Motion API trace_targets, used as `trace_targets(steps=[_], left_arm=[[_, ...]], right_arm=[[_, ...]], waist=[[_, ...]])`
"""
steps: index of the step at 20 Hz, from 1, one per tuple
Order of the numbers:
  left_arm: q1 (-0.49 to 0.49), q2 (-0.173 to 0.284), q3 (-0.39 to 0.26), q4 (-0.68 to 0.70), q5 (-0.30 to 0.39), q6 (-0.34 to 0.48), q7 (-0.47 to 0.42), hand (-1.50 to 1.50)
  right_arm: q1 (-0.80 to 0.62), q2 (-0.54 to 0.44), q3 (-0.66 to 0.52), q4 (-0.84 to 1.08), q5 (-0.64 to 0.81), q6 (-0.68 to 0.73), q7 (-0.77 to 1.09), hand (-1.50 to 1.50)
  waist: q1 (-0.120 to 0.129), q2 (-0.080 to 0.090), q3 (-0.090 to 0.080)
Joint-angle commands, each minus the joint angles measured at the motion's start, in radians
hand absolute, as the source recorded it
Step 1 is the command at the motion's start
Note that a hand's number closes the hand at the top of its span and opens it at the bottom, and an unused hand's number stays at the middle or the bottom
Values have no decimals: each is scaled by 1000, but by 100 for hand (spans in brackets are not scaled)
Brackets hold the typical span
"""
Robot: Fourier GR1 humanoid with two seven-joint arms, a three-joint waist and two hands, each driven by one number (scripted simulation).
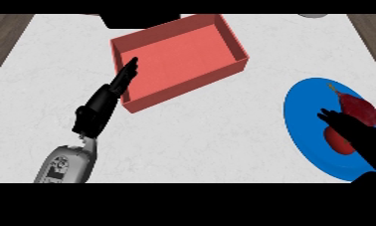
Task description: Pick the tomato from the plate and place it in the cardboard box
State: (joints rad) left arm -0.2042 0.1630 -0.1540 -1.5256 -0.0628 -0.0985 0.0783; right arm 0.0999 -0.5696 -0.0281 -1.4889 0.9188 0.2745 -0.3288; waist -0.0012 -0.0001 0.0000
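red box [178, 60] beside left hand [103, 103], well apart from blue plate [305, 130]

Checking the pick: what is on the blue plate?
On the blue plate lie a red tomato and a darker red item. The right hand covers part of both.

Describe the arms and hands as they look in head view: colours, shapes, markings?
The left hand is matte black, with slim segmented fingers and a blocky palm. Its forearm is a rounded light-grey shell with small dark markings, too small to read. The right hand is the same black; its forearm is out of view.
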Motion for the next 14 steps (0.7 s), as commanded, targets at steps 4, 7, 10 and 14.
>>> trace_targets(steps=[4, 7, 10, 14], left_arm=[[-57, -36, 39, 65, -24, -16, -3, 0], [52, -76, -39, -51, -81, 27, -2, 0], [5, -26, 33, -45, -18, -54, 27, 0], [39, -16, 46, 4, -28, -69, -55, 0]], right_arm=[[-42, 58, 12, 81, 110, -41, 2, -150], [-92, 25, -26, 193, 94, -50, -86, 150], [-113, 68, 8, 162, 148, -58, -44, 150], [-70, 82, 5, 122, 164, -109, -74, 150]], waist=[[0, 0, 0], [6, 0, 0], [4, 0, 0], [1, 0, 0]])
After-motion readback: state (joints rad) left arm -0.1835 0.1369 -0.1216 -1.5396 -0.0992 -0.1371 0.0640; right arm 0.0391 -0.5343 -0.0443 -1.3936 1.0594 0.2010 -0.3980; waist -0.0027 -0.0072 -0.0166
